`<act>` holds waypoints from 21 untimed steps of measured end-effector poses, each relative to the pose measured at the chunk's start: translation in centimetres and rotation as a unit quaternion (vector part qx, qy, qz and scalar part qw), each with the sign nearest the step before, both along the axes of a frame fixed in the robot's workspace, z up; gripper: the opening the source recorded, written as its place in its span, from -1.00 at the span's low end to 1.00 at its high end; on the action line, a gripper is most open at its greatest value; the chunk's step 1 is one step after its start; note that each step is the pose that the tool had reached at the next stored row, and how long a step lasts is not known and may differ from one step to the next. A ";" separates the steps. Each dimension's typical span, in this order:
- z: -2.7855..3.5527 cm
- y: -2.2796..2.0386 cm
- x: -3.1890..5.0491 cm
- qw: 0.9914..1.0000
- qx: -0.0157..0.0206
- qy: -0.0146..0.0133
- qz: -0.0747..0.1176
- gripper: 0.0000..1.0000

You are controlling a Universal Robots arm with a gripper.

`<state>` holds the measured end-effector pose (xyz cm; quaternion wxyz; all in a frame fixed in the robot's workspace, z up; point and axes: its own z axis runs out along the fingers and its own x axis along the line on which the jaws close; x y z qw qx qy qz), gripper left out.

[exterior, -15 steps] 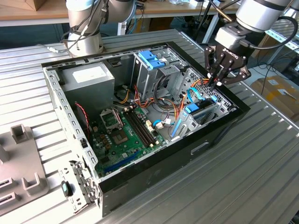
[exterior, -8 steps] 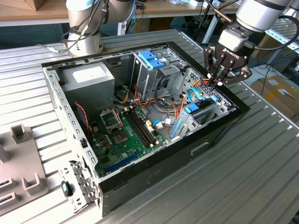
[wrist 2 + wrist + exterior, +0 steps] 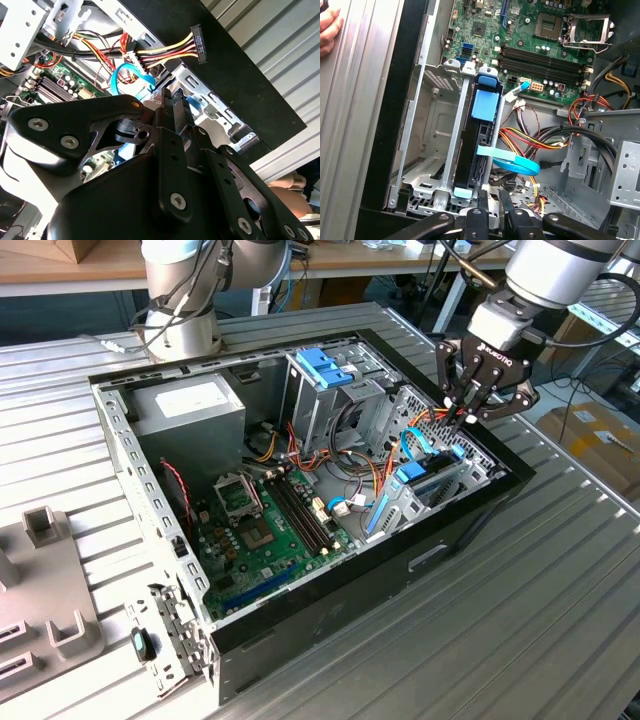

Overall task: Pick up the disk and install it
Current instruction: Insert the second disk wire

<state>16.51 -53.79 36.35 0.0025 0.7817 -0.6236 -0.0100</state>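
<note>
My jaws [image 3: 466,412] slightly open, holding nothing | hovering above the disk [image 3: 476,145] | disk stands on edge in its bay at the case's [image 3: 330,612] right end, likely seated.

The exterior view looks down at the open computer case [image 3: 470,515] (both wrist views peer close inside).

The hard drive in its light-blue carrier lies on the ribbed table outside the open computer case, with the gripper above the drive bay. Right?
Not on the table. In the first wrist view the dark hard drive in its light-blue plastic carrier stands on edge inside the grey metal drive bay. The black gripper does hang above that bay.
</note>
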 end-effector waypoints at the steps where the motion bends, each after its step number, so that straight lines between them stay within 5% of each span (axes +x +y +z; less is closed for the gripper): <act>1: 0.00 0.00 0.02 1.000 0.000 0.000 0.000 -0.53; 13: 0.01 0.19 0.16 1.000 0.000 0.000 0.000 -0.53; 21: 0.01 0.73 0.48 1.000 0.000 0.000 0.001 -0.53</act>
